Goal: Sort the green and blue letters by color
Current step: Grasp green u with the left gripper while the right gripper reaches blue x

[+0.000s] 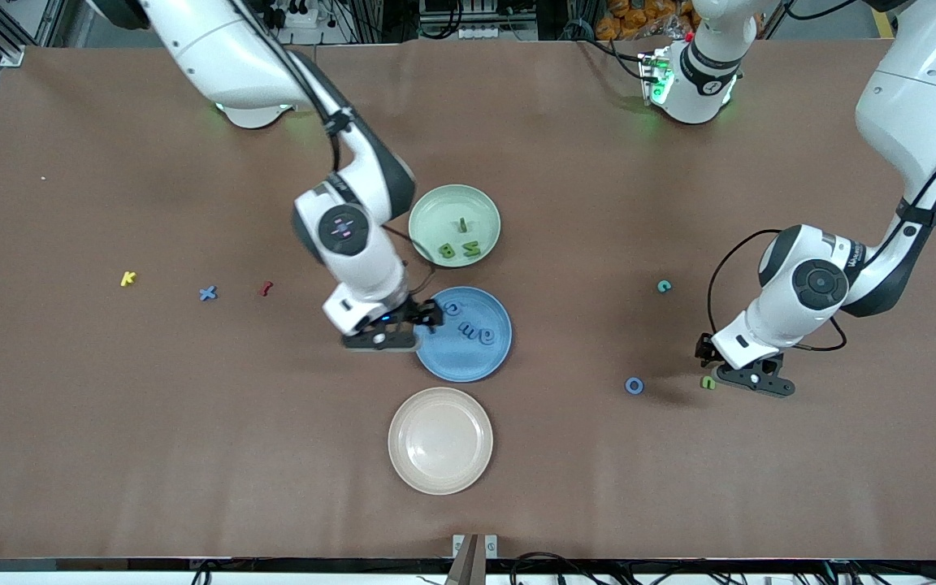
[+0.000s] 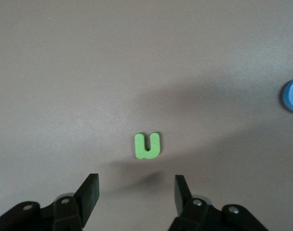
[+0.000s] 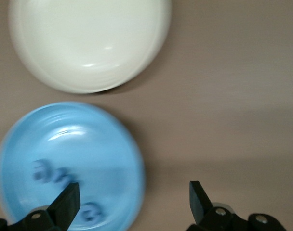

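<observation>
Brown tabletop, three plates in a row at its middle, loose letters toward both ends.

Left end effector (image 2: 137, 192): open, empty, low over the tabletop toward the left arm's end. Green U (image 2: 147, 145) flat on the tabletop just ahead of the fingertips, not yet between them. Roughly centred on the gap between the jaws. Base of the U toward the end effector, prongs pointing away; width of the U parallel to the line joining the fingers. Judged requirement for a grasp: short advance over the letter, then descent, no evident need for wrist rotation.

Blue ring (image 1: 634, 385) beside the U, toward the plates. Teal C (image 1: 664, 286) farther from the front camera than both. All three far closer to the left arm than to the right.

Right end effector (image 3: 133, 199): open, empty, over the rim of the blue plate (image 1: 468, 374). Blue letters (image 1: 476, 331) in that plate. Green letters (image 1: 460, 248) in the green plate (image 1: 427, 203), farther from the front camera. Cream plate (image 1: 403, 422) nearer to it, nothing in it.

Blue X (image 1: 207, 293), yellow letter (image 1: 128, 279) and red letter (image 1: 266, 288) toward the right arm's end, well apart from the plates.
</observation>
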Robot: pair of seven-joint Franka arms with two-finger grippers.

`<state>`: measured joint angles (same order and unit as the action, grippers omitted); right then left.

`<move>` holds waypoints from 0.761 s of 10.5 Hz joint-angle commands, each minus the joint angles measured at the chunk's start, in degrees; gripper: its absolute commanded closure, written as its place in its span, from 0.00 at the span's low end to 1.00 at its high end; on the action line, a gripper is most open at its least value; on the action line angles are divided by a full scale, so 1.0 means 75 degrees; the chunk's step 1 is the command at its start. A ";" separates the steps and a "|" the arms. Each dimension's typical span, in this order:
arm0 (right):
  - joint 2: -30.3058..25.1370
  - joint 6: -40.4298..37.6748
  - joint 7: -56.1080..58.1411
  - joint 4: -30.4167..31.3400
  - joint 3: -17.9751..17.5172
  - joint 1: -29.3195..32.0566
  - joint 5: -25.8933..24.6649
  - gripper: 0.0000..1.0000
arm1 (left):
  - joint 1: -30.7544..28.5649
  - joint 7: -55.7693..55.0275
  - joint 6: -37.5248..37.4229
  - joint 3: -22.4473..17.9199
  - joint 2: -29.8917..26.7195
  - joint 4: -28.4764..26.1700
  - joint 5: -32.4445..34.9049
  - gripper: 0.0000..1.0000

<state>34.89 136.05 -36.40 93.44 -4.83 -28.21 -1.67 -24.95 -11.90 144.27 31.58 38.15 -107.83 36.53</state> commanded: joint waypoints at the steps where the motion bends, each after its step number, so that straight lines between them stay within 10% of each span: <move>1: -0.1076 -0.0222 0.0457 0.1284 -0.0141 0.1378 -0.0082 0.00 | -0.0013 0.0133 0.0041 0.0137 0.0327 0.0326 -0.0054 0.30; 8: -0.2237 -0.0047 0.1128 0.3394 -0.0048 0.3619 -0.0293 0.00 | -0.0024 0.0345 0.0041 0.0137 0.0702 0.0771 -0.0287 0.36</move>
<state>22.20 134.56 -26.51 112.93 -4.72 -4.23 -3.36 -24.81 -11.20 144.38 32.10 41.23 -104.35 36.42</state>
